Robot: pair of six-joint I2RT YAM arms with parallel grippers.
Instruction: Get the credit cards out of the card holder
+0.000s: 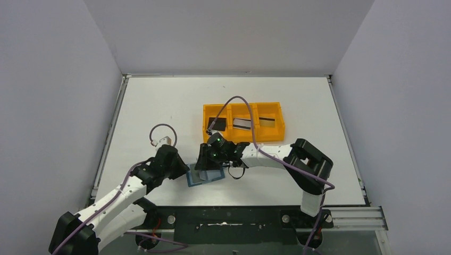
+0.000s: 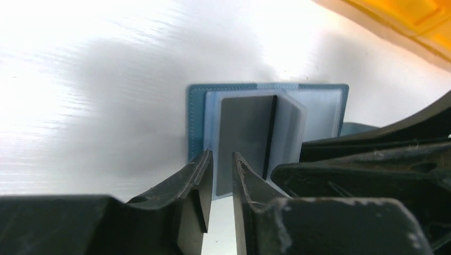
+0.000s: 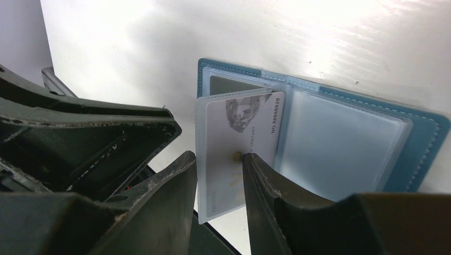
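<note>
The teal card holder lies open on the table between my two grippers. One clear pocket page stands up from it with a credit card inside. Another card, silver-grey with a dark stripe, lies flat in the holder in the left wrist view, and the standing card looks white with printed numbers in the right wrist view. My left gripper is at the holder's left edge, its jaws a narrow gap apart, with the flat left pocket's lower edge showing in the gap. My right gripper stands open around the page. One finger touches the card's face.
An orange three-compartment tray sits just behind the grippers. It holds a black card and two silver cards with dark stripes. Its corner shows in the left wrist view. Grey walls surround the white table.
</note>
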